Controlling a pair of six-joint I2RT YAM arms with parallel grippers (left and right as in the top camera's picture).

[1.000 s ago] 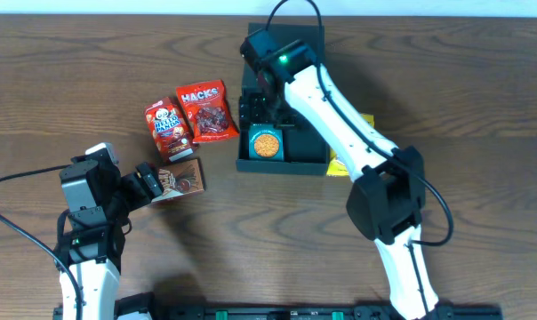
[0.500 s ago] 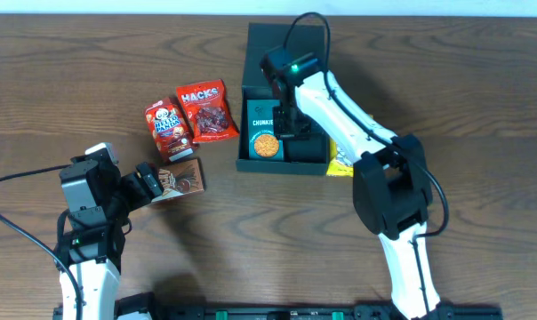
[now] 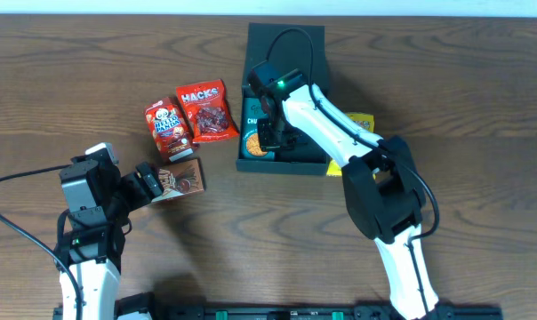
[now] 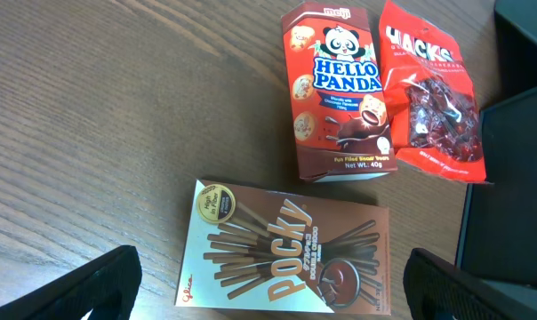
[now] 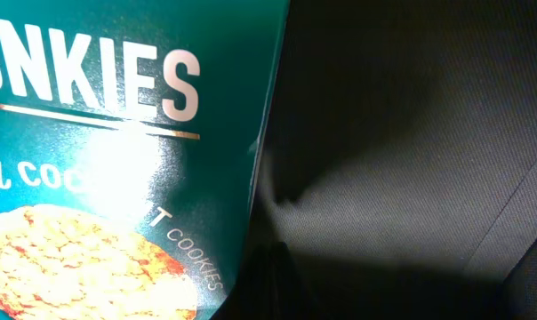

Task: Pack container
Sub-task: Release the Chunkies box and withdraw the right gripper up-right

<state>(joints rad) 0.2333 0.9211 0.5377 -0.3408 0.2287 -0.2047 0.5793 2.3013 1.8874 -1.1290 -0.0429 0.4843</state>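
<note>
The right arm [image 3: 331, 120] covers part of the Chunkies box [image 3: 251, 124] and part of a yellow pack [image 3: 363, 122] with no readable label, and the right wrist view crops the box's name.

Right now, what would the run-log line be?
left gripper: open over Pocky box | right gripper: shut, inside container beside Chunkies box | outside: Hello Panda, Hacks

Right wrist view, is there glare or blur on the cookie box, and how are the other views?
Right wrist: white glare washes over the Chunkies box, print readable; the container floor beside it is dim and shadowed. Left wrist: evenly lit, Pocky box sharp. Overhead: even light, container interior dark.
</note>
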